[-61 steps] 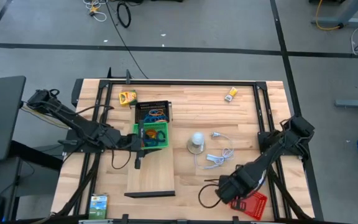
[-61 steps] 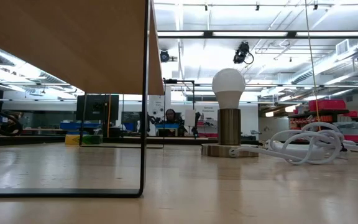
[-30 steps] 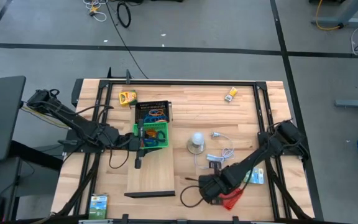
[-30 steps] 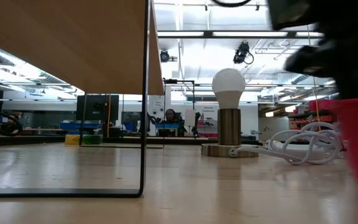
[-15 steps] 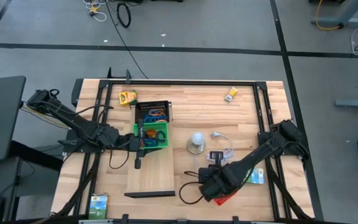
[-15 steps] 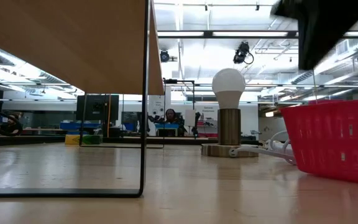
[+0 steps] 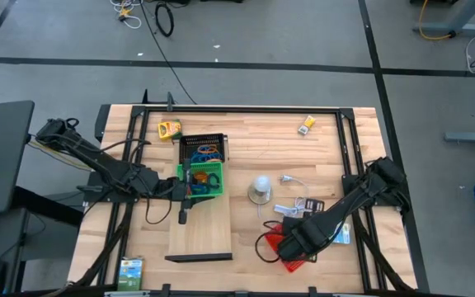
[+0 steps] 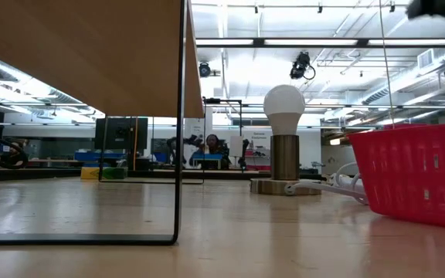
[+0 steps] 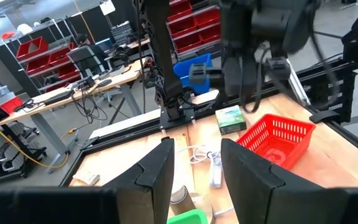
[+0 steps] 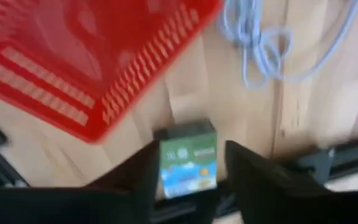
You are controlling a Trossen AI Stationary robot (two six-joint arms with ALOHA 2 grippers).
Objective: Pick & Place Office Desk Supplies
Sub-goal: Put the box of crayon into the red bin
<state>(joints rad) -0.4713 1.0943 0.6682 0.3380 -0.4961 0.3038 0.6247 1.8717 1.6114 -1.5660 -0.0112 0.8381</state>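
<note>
right gripper (image 10: 188, 171) apparently above green box (image 10: 188, 163)

1. We note a red mesh tray (image 10: 86, 56) with a slatted lattice pattern, just beyond the right jaws.
2. We note a green card box (image 10: 188, 158) with a blue-and-white label between those jaws.
3. We note a white cable (image 10: 272, 43) on pale wood.

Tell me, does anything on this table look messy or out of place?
Mildly. The red mesh tray sits askew near the front edge, partly under the right gripper. Beside it a white cable lies in loose tangled loops by the lamp. Nothing looks spilled or broken.
</note>
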